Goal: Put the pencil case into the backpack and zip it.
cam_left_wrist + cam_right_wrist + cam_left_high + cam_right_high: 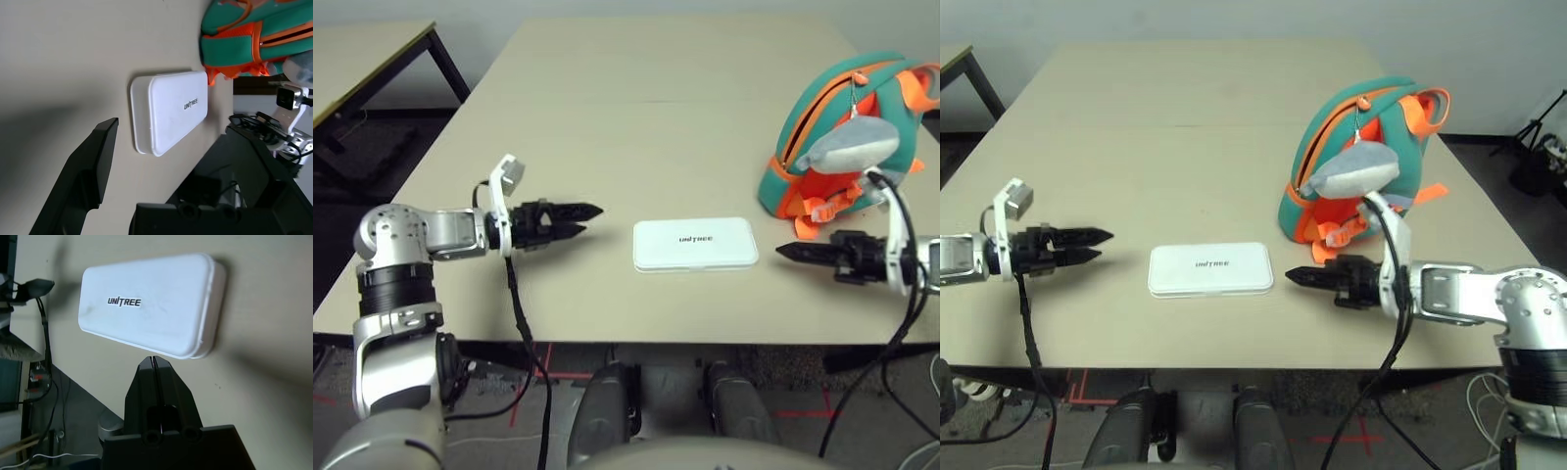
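Right wrist view: pencil case (146,308) just beyond right end effector (154,363).

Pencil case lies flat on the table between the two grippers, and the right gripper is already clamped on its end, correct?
Not quite. The pencil case does lie flat between the grippers, but the right gripper is shut on nothing: the right wrist view shows its fingertips together, just short of the case's edge.

Lab, bare tables (607,108), taped floor (558,377)

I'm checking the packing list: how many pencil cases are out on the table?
1. The pencil case lies flat on the table, between the two grippers, left of the backpack. Another could be hidden inside the backpack.
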Robot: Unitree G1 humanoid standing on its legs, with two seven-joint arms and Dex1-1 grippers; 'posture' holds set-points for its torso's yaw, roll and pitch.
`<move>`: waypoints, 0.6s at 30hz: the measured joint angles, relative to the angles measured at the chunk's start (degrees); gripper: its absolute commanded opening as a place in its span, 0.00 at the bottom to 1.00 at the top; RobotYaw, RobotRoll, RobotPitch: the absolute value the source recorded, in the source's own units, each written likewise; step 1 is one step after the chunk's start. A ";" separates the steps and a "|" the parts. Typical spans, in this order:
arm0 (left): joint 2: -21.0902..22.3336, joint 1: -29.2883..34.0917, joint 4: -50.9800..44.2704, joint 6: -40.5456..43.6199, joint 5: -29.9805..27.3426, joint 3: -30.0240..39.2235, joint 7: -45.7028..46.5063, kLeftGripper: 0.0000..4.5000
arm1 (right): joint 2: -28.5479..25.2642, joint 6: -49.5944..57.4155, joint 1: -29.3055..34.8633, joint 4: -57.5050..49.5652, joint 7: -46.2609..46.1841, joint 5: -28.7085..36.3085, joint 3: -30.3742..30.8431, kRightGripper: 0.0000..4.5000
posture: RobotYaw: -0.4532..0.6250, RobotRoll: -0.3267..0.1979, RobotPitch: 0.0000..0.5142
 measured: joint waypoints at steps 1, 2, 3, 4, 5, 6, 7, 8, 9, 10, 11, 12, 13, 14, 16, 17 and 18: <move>-0.37 -0.49 0.84 0.02 0.05 -0.02 0.16 1.00 | 0.58 0.00 -0.53 0.05 -0.02 -0.73 0.26 0.01 | 0.42 0.62 0.20; -0.84 -1.01 1.49 0.04 0.10 -0.09 0.47 1.00 | 0.95 0.01 -0.83 0.09 -0.01 -1.33 0.53 0.01 | 0.41 0.62 0.20; -1.16 -1.40 2.01 0.05 0.12 -0.13 0.58 1.00 | 1.13 0.01 -0.89 0.16 -0.02 -1.79 0.70 0.01 | 0.41 0.62 0.20; -1.41 -1.93 2.92 0.06 0.12 -0.31 0.62 1.00 | 1.76 -0.01 -1.01 0.31 -0.04 -2.76 0.74 0.01 | 0.41 0.62 0.20; -1.56 -2.16 3.25 0.07 0.07 -0.69 0.63 1.00 | 2.28 -0.04 -1.07 0.48 -0.07 -3.57 0.74 0.01 | 0.41 0.62 0.20; -1.58 -2.45 3.73 0.07 -0.07 -1.58 0.63 1.00 | 2.77 -0.11 -1.08 0.63 -0.09 -4.73 0.74 0.01 | 0.41 0.62 0.20; -1.58 -2.67 4.36 0.08 -0.26 -2.41 0.61 1.00 | 3.22 -0.24 -1.15 0.73 -0.09 -6.07 0.73 0.01 | 0.40 0.62 0.20; -1.56 -2.71 4.91 0.08 -0.45 -3.00 0.57 1.00 | 3.41 -0.40 -1.17 0.85 -0.07 -7.06 0.71 0.01 | 0.40 0.62 0.20; -1.29 -2.71 5.45 0.09 -0.96 -4.06 0.45 1.00 | 3.64 -0.63 -1.18 0.98 -0.08 -8.55 0.65 0.01 | 0.40 0.62 0.20; -1.12 -2.71 5.74 0.10 -1.33 -4.74 0.36 1.00 | 3.78 -0.77 -1.19 1.05 -0.09 -9.48 0.59 0.01 | 0.40 0.62 0.20; -0.59 -2.70 6.07 0.12 -2.25 -5.90 0.09 1.00 | 4.27 -1.15 -1.22 1.15 -0.25 -10.78 0.36 0.01 | 0.39 0.62 0.21; -0.05 -2.70 6.35 0.14 -3.28 -7.11 -0.34 1.00 | 5.00 -1.49 -1.22 1.22 -0.53 -12.02 -0.16 0.01 | 0.39 0.62 0.21; 0.37 -2.69 6.52 0.16 -4.12 -8.17 -0.67 1.00 | 5.61 -1.81 -1.23 1.28 -0.83 -13.01 -0.72 0.01 | 0.38 0.62 0.21; 0.74 -2.67 6.65 0.20 -5.11 -9.22 -0.82 1.00 | 6.05 -2.07 -1.27 1.32 -1.02 -13.92 -1.06 0.01 | 0.38 0.62 0.21; 0.94 -2.63 6.98 0.27 -6.23 -10.61 -1.10 1.00 | 6.78 -2.26 -1.30 1.32 -1.08 -15.45 -1.66 0.01 | 0.38 0.62 0.21; 0.92 -2.59 7.05 0.29 -6.69 -11.26 -1.11 1.00 | 7.37 -2.29 -1.30 1.28 -1.06 -16.21 -1.86 0.01 | 0.38 0.62 0.21; 0.88 -2.53 7.10 0.29 -7.19 -11.60 -1.11 1.00 | 7.82 -2.28 -1.30 1.25 -1.04 -16.88 -1.98 0.01 | 0.38 0.62 0.21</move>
